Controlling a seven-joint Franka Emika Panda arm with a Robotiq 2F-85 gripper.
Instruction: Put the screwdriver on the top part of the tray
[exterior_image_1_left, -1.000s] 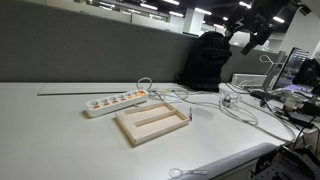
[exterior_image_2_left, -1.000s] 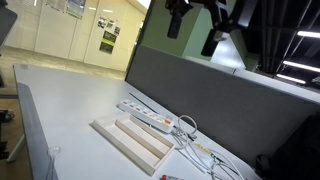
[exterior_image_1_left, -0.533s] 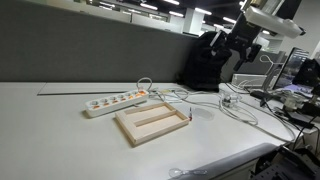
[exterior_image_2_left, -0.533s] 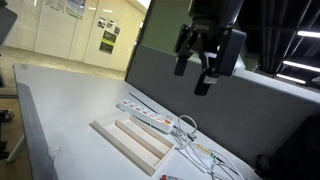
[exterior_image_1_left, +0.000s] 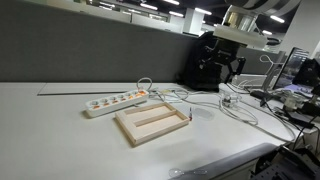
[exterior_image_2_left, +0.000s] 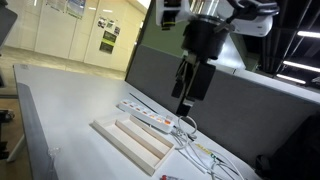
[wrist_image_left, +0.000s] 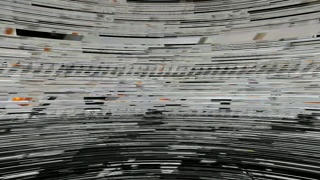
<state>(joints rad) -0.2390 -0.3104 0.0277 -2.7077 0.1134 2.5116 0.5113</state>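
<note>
The pale wood tray (exterior_image_1_left: 150, 126) lies on the white table and also shows in an exterior view (exterior_image_2_left: 128, 140). A small reddish screwdriver (exterior_image_1_left: 188, 116) rests by the tray's corner nearest the cables. I can make it out in the view from the opposite side. My gripper (exterior_image_2_left: 184, 106) hangs high above the table, near the cables, and nothing is in it. It shows dark against a black backpack in an exterior view (exterior_image_1_left: 214, 74). Its fingers look open. The wrist view is all streaked noise and shows nothing.
A white power strip (exterior_image_1_left: 115, 102) lies behind the tray and also shows in an exterior view (exterior_image_2_left: 150, 119). Loose white cables (exterior_image_1_left: 232, 108) spread beside it. A grey partition (exterior_image_1_left: 90, 50) backs the table. A black backpack (exterior_image_1_left: 205, 60) stands at the far end.
The arm has swung down and in from the upper edge toward the table. The gripper has dropped lower and turned to point downward. Nothing on the table has moved.
</note>
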